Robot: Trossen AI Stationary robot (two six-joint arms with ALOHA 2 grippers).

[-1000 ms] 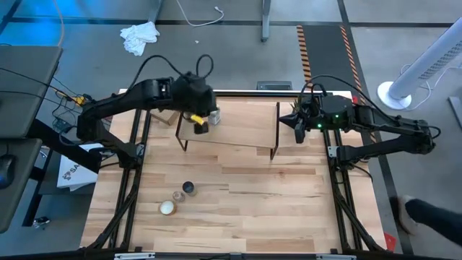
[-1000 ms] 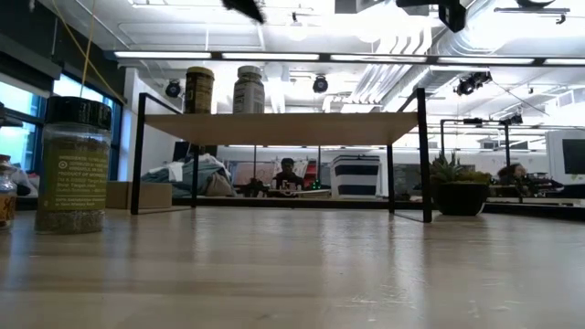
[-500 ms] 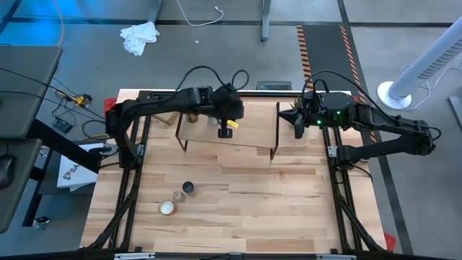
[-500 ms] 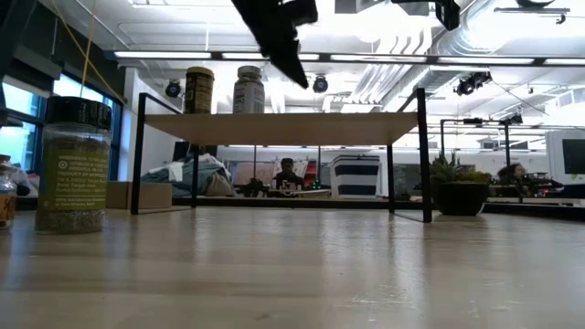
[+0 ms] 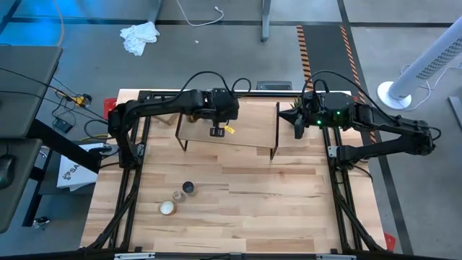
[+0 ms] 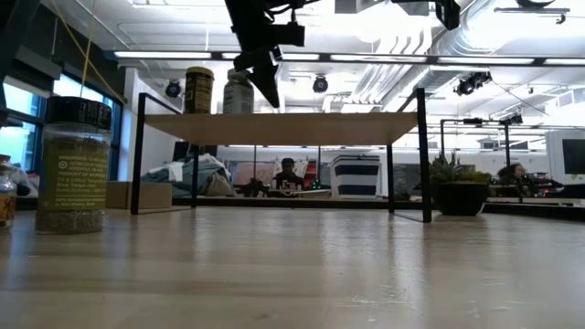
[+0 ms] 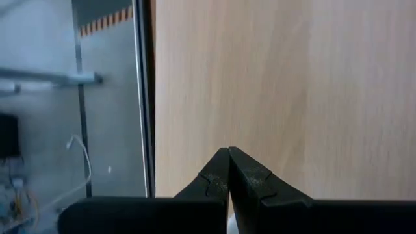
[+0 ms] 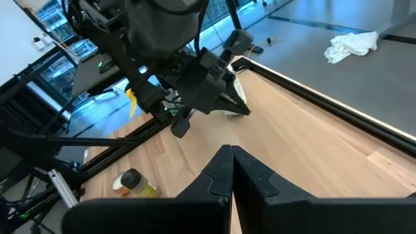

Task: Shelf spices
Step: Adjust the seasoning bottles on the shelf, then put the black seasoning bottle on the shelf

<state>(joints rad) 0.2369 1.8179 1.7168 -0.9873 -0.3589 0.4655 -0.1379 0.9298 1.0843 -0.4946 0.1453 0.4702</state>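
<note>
The shelf [image 5: 245,136] [image 6: 302,128] stands on its black end legs at the far middle of the table. Two spice jars [image 6: 199,90] [image 6: 238,93] stand upright on its left end. A black-capped jar of green herbs [image 6: 73,164] [image 5: 189,188] and a pale-capped jar [image 5: 167,208] stand on the tabletop near the front left. My left gripper [image 5: 215,131] [image 6: 271,99] [image 7: 228,151] is shut and hovers over the plank, just right of the jars. My right gripper [image 5: 294,119] [image 8: 231,149] is shut and waits past the shelf's right end.
The shelf's black legs [image 6: 423,155] [image 6: 139,155] frame an open space under the plank. The plank's right half [image 5: 256,130] is bare. The right wrist view shows my left arm [image 8: 195,78] over the shelf and a jar [image 8: 133,183] on the tabletop.
My left gripper swung from the shelf's left end toward the right along the plank, then came back a little to the left and dropped lower, ending beside the right-hand jar on the shelf. That jar shifted a little to the left; the other jars and the shelf stayed in place.
</note>
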